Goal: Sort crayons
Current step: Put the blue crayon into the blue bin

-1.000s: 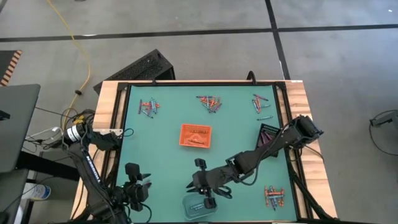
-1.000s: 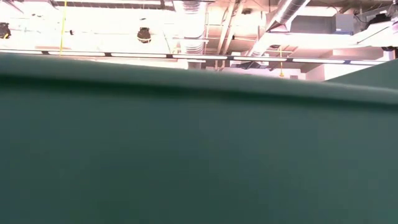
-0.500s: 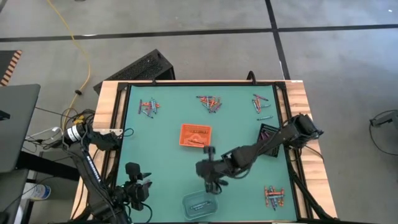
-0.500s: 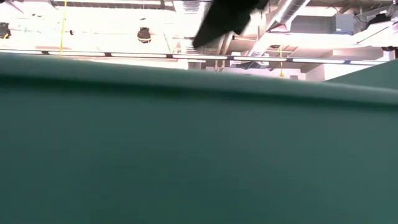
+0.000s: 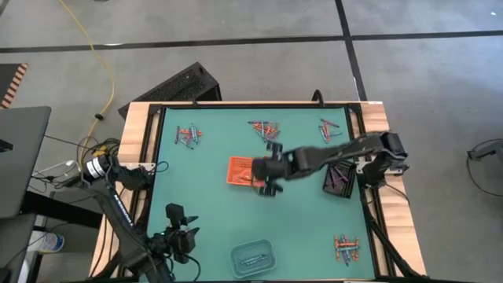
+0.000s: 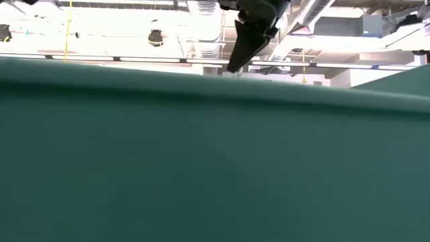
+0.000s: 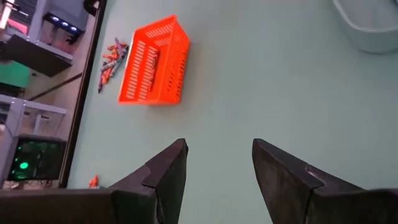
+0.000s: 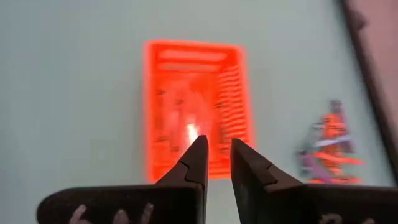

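Two hands: the right hand [image 5: 266, 174], fingers narrowly parted and empty, hovers over the orange tray [image 5: 245, 170] at frame centre; it should next pick one crayon cleanly. Left hand [image 7: 217, 168] waits open, lower left.

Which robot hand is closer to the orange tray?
The right gripper is closer, at the orange tray's edge. The left gripper waits far off at the table's near edge.

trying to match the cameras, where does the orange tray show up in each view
High view: orange tray mid-table, right gripper at its near right corner.
Low view: not in it.
Left wrist view: upper left, crayons beside it.
Right wrist view: centre, just beyond that gripper's narrow jaws.
Shared landmark: green mat.
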Robot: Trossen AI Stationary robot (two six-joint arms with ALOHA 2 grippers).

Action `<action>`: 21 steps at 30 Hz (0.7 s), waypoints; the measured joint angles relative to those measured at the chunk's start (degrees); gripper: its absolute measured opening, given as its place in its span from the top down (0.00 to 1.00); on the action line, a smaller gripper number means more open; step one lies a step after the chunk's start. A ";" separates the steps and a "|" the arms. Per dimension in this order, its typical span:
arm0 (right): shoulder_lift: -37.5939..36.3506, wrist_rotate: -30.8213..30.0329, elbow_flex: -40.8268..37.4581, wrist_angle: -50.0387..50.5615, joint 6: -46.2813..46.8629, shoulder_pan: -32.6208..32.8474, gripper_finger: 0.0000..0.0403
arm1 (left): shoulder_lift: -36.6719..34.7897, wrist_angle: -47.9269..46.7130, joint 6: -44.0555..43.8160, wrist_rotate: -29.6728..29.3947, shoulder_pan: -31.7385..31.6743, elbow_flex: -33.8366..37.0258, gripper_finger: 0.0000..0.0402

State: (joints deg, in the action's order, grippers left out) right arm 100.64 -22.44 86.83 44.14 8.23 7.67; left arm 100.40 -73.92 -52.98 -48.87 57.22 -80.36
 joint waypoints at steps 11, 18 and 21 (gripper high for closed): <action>-8.74 2.60 0.00 10.81 -2.10 -16.66 0.72 | 0.00 5.56 5.70 -1.98 -4.41 0.76 0.57; -9.54 3.00 -0.01 18.54 1.10 -26.10 0.54 | 0.00 14.58 9.75 0.99 -7.59 7.87 0.57; -9.54 2.97 -1.42 19.49 1.79 -29.88 0.53 | 0.02 18.93 12.18 1.03 -9.03 10.17 0.57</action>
State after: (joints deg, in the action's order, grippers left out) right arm 91.10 -19.48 85.40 63.63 10.02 -22.20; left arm 100.42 -54.98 -40.81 -47.83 48.19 -70.19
